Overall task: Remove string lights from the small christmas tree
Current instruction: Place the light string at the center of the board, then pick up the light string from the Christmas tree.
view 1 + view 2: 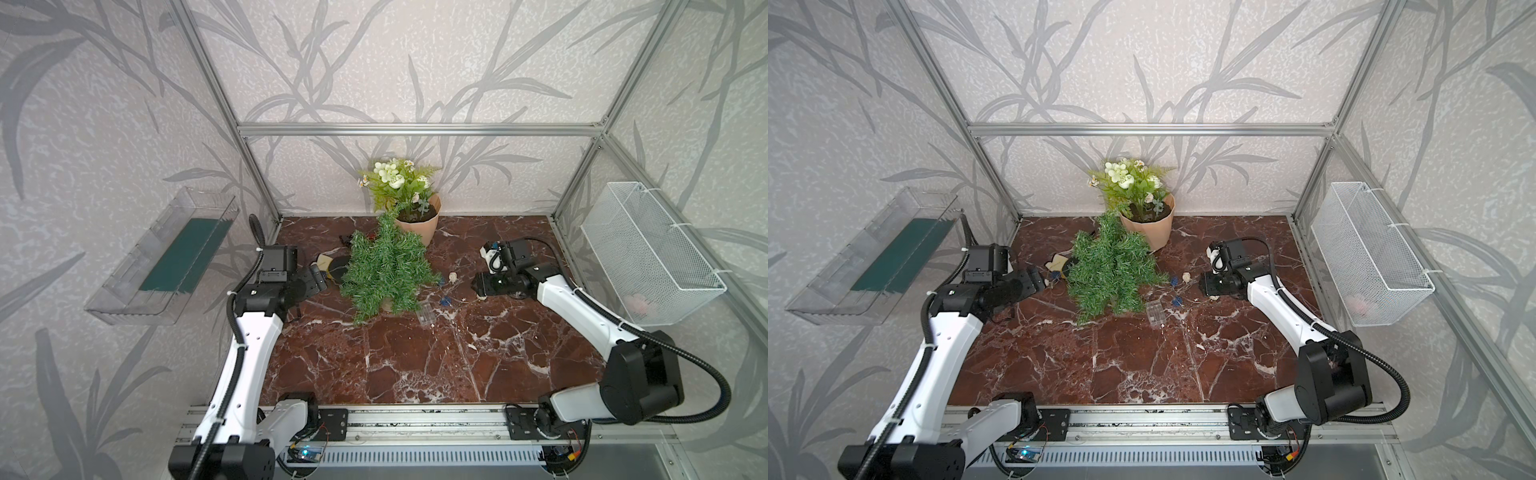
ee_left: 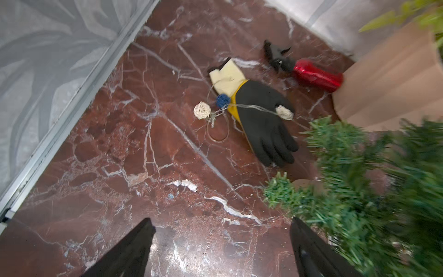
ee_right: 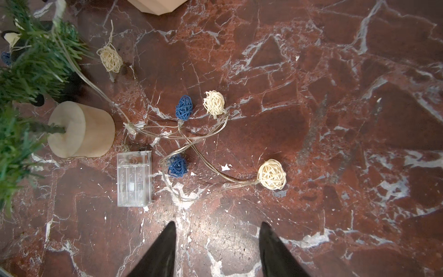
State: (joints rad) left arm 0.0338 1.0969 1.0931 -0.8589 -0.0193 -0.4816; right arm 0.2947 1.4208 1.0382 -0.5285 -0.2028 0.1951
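The small christmas tree is in the middle of the marble table, its tan base showing in the right wrist view. The string lights lie loose on the table to its right: cream and blue woven balls, pale wire and a clear box. One stretch of wire rises into the lower branches. Another part of the string lights lies across a glove left of the tree. My right gripper hangs open over bare marble near the balls. My left gripper is wide open beside the tree's branches, holding nothing.
A yellow-and-black glove and a red spray bottle lie behind and to the left of the tree. A tan pot of white flowers stands at the back wall. A white wire basket hangs on the right wall, a clear tray on the left.
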